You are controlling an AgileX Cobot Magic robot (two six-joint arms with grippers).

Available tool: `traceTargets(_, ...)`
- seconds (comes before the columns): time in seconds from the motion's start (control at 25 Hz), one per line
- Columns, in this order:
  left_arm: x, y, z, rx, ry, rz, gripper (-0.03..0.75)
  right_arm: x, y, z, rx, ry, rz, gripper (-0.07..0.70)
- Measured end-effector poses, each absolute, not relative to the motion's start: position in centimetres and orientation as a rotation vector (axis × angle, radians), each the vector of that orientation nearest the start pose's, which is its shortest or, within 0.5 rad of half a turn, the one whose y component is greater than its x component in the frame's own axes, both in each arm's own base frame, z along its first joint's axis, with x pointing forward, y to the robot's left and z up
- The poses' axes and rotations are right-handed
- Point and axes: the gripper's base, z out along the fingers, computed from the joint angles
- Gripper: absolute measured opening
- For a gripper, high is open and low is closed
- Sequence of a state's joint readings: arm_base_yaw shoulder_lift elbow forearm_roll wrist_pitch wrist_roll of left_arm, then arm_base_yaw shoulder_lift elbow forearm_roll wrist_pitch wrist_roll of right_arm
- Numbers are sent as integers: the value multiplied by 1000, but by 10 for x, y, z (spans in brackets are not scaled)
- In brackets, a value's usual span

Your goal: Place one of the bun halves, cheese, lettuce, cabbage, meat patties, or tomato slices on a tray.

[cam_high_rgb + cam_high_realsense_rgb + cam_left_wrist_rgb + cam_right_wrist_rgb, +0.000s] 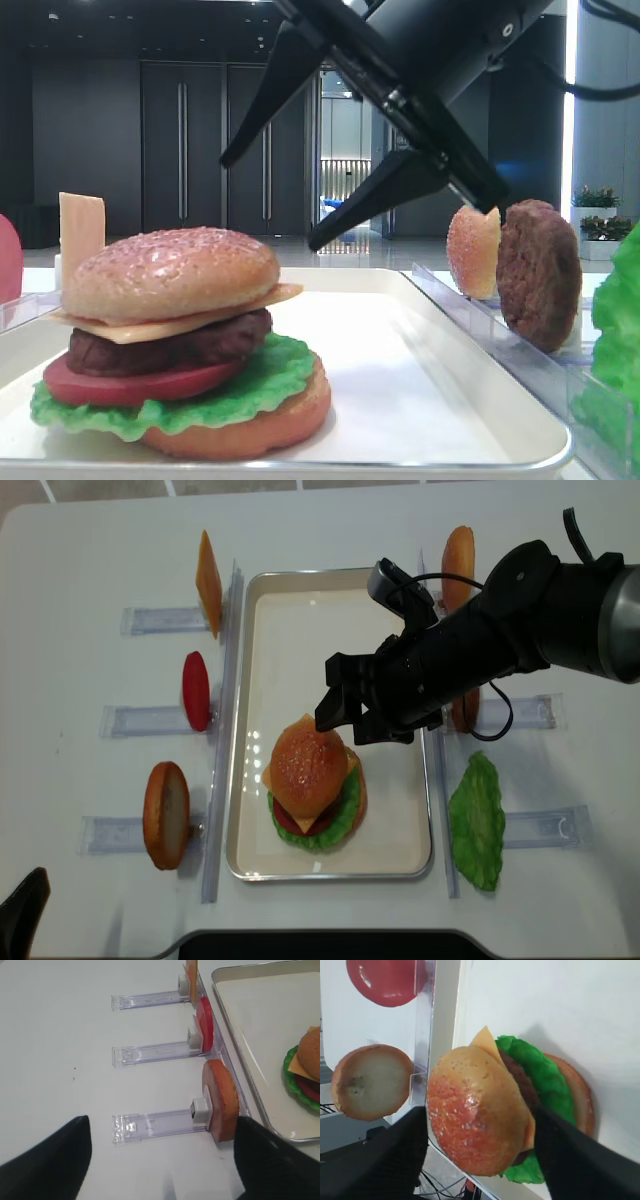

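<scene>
Left rack: spare bun half point(166, 814), tomato slice point(196, 690) and cheese slice point(208, 582) standing upright in the clear racks point(160, 1125) on the counter point(90, 560), left of the tray; not needed for this step.
Left jaws: two dark fingers point(45, 1160) low in the left wrist view, wide apart, nothing between them; parked over bare counter near the racks.
Tray: white tray point(290, 610) in the middle, far half bare.
Stack: bottom bun, lettuce point(260, 385), tomato, meat patty point(170, 345), cheese point(150, 328), all on the near part of the tray.
Top bun: domed speckled top bun point(170, 272) resting on the cheese, leaning a little to one side; appears placed.
Right gripper point(345, 705): above the stack, jaws spread wide to both sides of the top bun, not gripping it, nothing held.
Step in hand: by appearance, release and retreat after setting the top bun.
How to do well: lift straight up first, no side motion until the fingertips are higher than the dome; keep jaws wide so no pad drags the crust.
Risk: the stack is tall and a little skewed, so a light side touch could probably slide the bun off the smooth cheese.
Right rack: another bun half point(474, 250), meat patty point(540, 272) and a lettuce leaf point(478, 820) right of the tray; keep the arm clear of them.
</scene>
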State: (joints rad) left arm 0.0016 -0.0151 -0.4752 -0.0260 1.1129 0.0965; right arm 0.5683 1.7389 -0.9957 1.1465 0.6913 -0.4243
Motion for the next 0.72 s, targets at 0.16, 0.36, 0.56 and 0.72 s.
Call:
traceTargets(0.16,-7,-2,266,102,2104,27,692,259,224,214,-211,2754,1128,445)
traceTargets(0.36,-7,-2,266,102,2104,27,692,260,220,239,-216,2749,1048,445)
traceTargets(0.56,-7,-2,266,102,2104,27,692,262,214,252,-235,2798,907,445)
traceTargets(0.72,-7,-2,266,97,2104,25,692,265,210,265,-261,2807,812,445)
